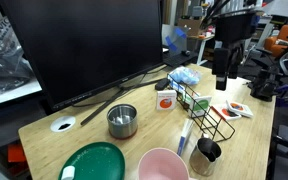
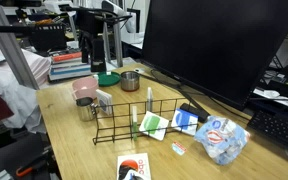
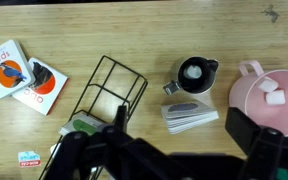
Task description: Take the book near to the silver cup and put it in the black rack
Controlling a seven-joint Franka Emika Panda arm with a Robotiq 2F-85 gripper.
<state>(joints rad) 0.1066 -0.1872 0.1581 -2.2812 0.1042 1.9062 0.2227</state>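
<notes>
The book (image 3: pixel 189 113), thin with a light blue and white cover, stands on its edge on the wooden table just below a small silver cup with a spout (image 3: pixel 194 72). It also shows in both exterior views (image 1: pixel 186 135) (image 2: pixel 104 101), beside that cup (image 1: pixel 207 152) (image 2: pixel 87 109). The black rack (image 3: pixel 109 90) of thin wire rods stands left of the book, and shows in both exterior views (image 1: pixel 206 110) (image 2: pixel 154 115). My gripper (image 3: pixel 184 140) is open and empty, high above the table, with the book between its fingers in the wrist view. It also shows in both exterior views (image 1: pixel 221 72) (image 2: pixel 94 62).
A pink bowl (image 3: pixel 269 90) sits right of the cup. Two booklets (image 3: pixel 19 72) lie left of the rack. A silver bowl (image 1: pixel 122 120), a green plate (image 1: pixel 94 160), a blue bag (image 1: pixel 184 75) and a large monitor (image 1: pixel 84 45) stand nearby.
</notes>
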